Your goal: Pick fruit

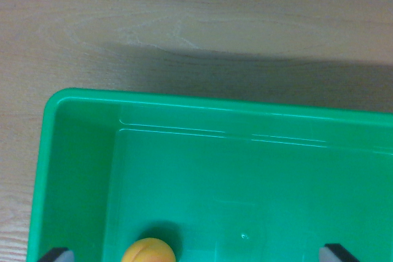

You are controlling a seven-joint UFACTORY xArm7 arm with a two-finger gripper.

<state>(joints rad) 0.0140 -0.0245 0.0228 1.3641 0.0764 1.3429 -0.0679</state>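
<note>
At six o'clock in your wrist view, the orange fruit (149, 251) rests inside the green bin (80, 105) on the wooden surface (184, 23), between your gripper's (198, 253) wide-spread, empty fingertips (56, 254), apparently framed for a descent.

Open bin floor (264, 200) beside fruit (148, 251)

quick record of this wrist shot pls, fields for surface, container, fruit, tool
surface: pale wood-grain table, a shadow falling across it beyond the bin
container: green plastic bin, one corner in view, cut off at the wrist view's right and bottom edges
fruit: one orange round fruit on the bin floor at the bottom edge, partly cropped
tool: two dark fingertips at the bottom corners, wide apart, fruit between them but nearer the left one, not gripped
</note>
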